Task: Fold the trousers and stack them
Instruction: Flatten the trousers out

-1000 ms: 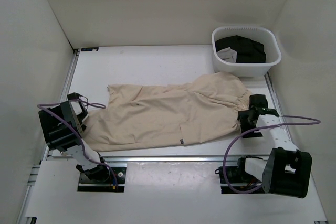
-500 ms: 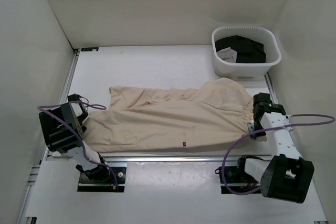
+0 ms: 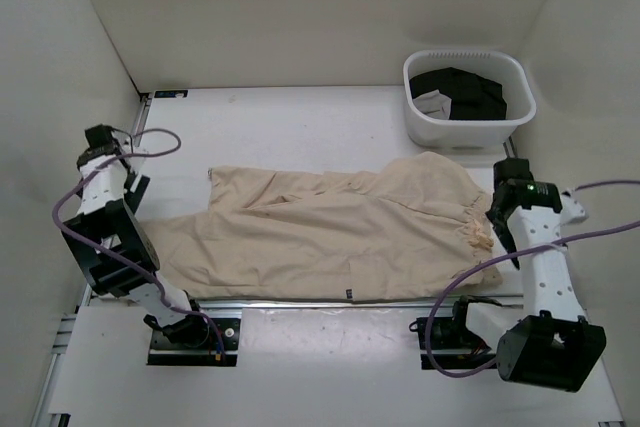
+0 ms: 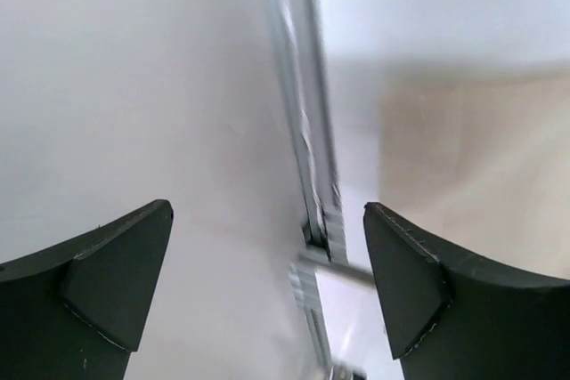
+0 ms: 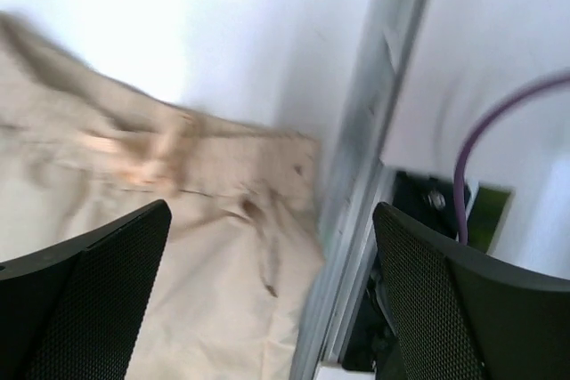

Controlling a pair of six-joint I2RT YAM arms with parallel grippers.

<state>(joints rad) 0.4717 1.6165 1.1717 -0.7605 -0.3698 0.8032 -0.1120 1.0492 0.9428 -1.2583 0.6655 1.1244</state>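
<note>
The beige trousers [image 3: 320, 232] lie spread flat across the table, waistband at the right and leg ends at the left. My left gripper [image 3: 100, 142] is raised at the far left edge, above and clear of the leg ends, open and empty; its view shows the table's rail [image 4: 307, 157] and a strip of beige cloth [image 4: 463, 184]. My right gripper [image 3: 505, 212] hangs above the waistband end, open and empty; its view shows the waistband corner [image 5: 223, 166] below the jaws.
A white basket [image 3: 468, 97] holding dark folded clothes stands at the back right corner. Metal rails [image 3: 300, 299] run along the table's near and side edges. White walls close in on the left, back and right. A purple cable [image 5: 485, 131] loops by the right arm.
Both grippers have let go of the trousers and lifted away. The left arm swung up and back to the far left; the right arm rose. The trousers now lie spread flat.
</note>
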